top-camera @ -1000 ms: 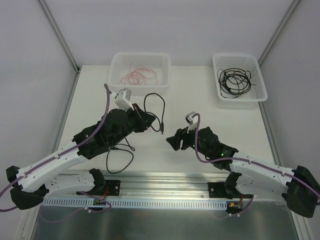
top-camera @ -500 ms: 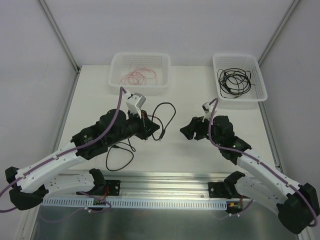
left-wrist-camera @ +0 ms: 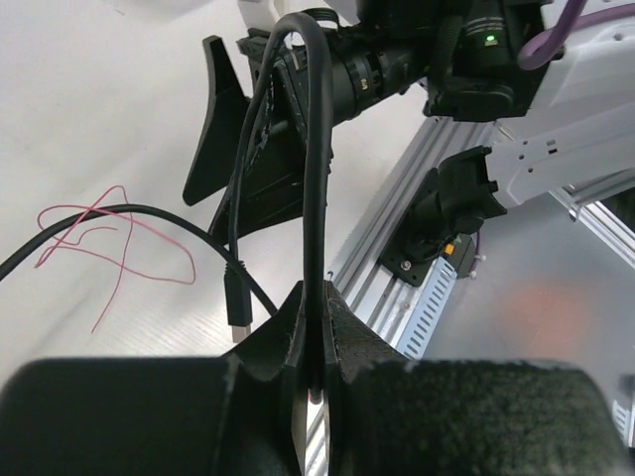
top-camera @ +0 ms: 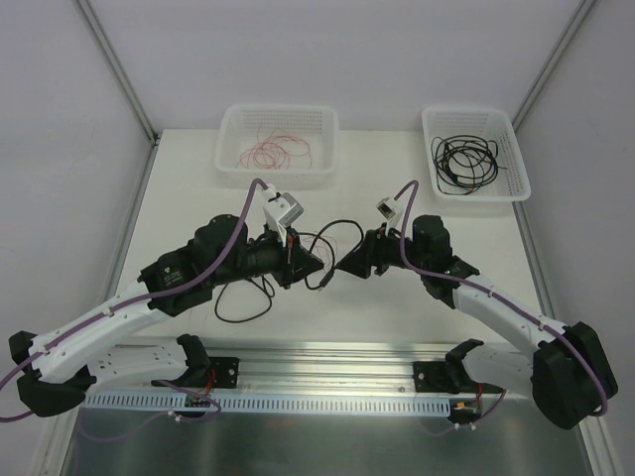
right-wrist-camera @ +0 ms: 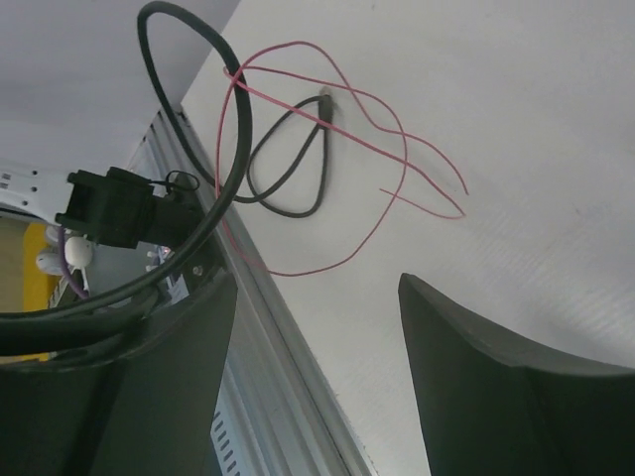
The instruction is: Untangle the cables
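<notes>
A black cable (top-camera: 335, 230) loops up between the two grippers near the table's middle, its plug (top-camera: 323, 279) hanging well above the surface. My left gripper (top-camera: 312, 265) is shut on that cable (left-wrist-camera: 317, 169), which rises straight out of the closed jaws; its USB plug (left-wrist-camera: 238, 322) dangles beside it. A fine red wire (left-wrist-camera: 111, 241) lies tangled across the black cable on the table. My right gripper (top-camera: 345, 267) is open, tip to tip with the left one, nothing between its fingers (right-wrist-camera: 486, 367). Beyond it are the black cable (right-wrist-camera: 241, 119) and the red wire (right-wrist-camera: 397, 164).
A white basket (top-camera: 230, 127) at the back holds red wires (top-camera: 276, 154). A second white basket (top-camera: 519, 169) at the back right holds coiled black cables (top-camera: 464, 162). Another black loop (top-camera: 242, 303) trails under the left arm. The metal rail (top-camera: 327, 357) runs along the near edge.
The right arm has swung left and its open gripper now faces the left one closely. The left gripper has carried the black cable to the right, towards the table's middle.
</notes>
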Tool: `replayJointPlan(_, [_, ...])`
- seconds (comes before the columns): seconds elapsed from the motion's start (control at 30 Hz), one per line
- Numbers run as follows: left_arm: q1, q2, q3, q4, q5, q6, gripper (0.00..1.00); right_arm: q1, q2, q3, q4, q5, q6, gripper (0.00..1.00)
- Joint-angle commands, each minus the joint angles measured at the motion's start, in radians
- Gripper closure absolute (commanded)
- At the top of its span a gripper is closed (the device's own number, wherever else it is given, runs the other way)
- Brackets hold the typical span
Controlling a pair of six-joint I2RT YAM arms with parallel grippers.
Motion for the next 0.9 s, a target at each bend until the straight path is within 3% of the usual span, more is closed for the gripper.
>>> replayJointPlan(0.0, [0.013,0.010,0.056,0.038,0.080,0.041,1.00,-0.001,0.009,-0.034,0.229,-0.147,0.052,0.30])
replayJointPlan(0.17, [0.013,0.030,0.067,0.047,0.123,0.049,1.00,0.003,0.078,-0.072,0.462,-0.216,0.164,0.28])
replayJointPlan(0.4, [0.012,0.021,0.079,0.073,0.158,0.054,1.00,0.033,0.146,-0.091,0.575,-0.197,0.189,0.28])
replayJointPlan(0.7, [0.013,-0.041,0.040,0.078,0.155,0.057,1.00,0.011,0.068,-0.100,0.325,0.052,0.043,0.30])
replayJointPlan(0.87, [0.013,-0.053,0.021,0.078,0.161,0.050,1.00,-0.007,0.023,-0.075,0.207,0.100,-0.064,0.30])
